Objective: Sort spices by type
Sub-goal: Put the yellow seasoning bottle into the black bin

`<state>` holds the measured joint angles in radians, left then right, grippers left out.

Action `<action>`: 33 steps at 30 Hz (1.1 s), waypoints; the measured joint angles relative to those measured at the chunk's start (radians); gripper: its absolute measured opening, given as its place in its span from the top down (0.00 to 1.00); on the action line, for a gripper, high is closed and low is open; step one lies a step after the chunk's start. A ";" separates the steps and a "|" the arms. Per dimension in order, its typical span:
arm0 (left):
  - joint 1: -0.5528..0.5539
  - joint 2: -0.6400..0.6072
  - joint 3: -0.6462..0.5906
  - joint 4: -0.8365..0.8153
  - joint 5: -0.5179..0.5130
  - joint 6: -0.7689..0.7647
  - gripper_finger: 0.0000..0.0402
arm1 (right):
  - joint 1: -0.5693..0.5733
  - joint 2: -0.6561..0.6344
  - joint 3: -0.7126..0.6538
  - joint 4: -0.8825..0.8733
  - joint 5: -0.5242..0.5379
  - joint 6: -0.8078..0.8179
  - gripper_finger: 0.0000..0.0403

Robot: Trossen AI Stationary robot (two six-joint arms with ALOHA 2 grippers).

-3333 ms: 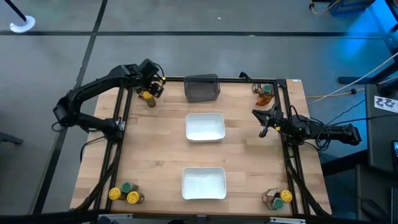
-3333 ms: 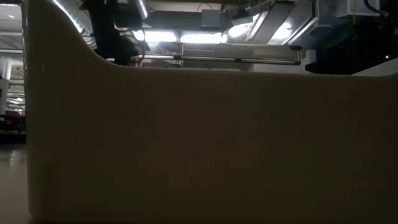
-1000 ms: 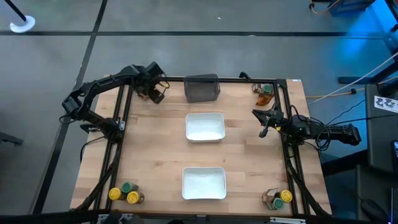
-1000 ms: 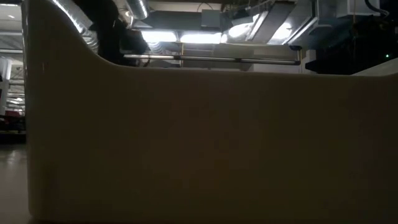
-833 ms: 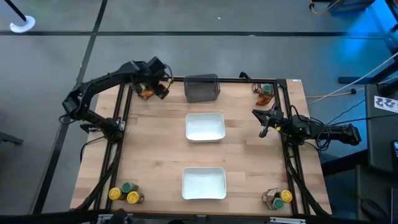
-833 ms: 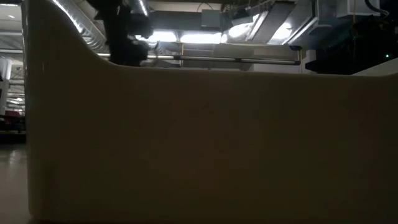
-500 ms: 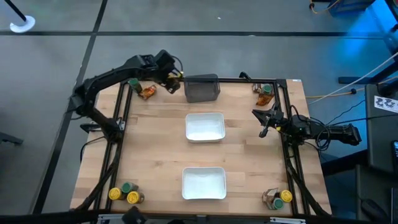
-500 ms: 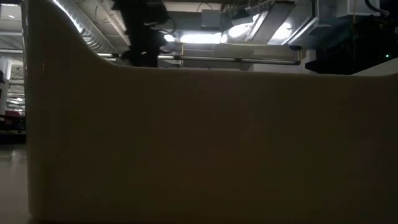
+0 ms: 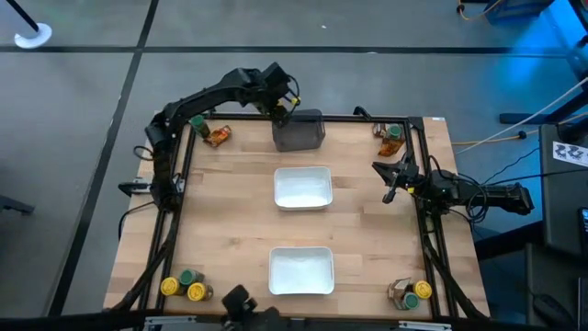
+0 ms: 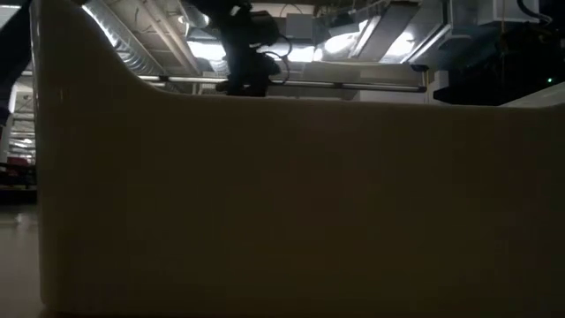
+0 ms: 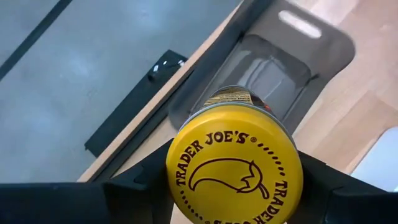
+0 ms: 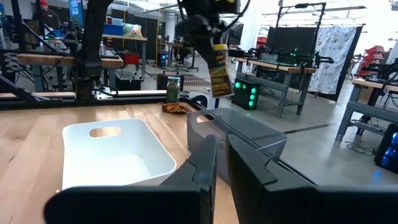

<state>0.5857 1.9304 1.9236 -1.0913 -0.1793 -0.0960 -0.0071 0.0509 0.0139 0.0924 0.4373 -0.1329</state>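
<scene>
Sorting barely begun: 1 yellow-lidded glass spice jar (image 11: 234, 163) is gripped by the left pincer (image 9: 281, 106) above the dark grey plastic bin (image 9: 299, 131); both white rectangular trays (image 9: 303, 187) lie bare; the right pincer (image 9: 390, 194) is clenched, idle.

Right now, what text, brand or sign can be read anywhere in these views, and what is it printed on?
"TRADER JOE'S", above a chili pepper emblem: on the yellow lid of the jar held in the left gripper.
A second "TRADE...", cut off at the picture's edge: on the same lid.
Label on that jar's side: too blurred to read.
Other jars and sachets on the table: too small to read.
</scene>
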 joint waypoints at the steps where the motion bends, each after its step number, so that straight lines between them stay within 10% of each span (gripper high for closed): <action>1: -0.002 0.018 0.014 -0.003 0.000 0.001 0.49 | 0.000 0.000 0.000 -0.001 0.000 0.000 0.91; 33: 0.060 0.359 0.179 -0.100 -0.011 0.124 0.48 | 0.000 0.000 0.001 -0.016 0.000 0.000 0.91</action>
<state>0.6453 2.2891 2.1023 -1.1916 -0.1905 0.0281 -0.0071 0.0513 0.0147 0.0769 0.4370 -0.1326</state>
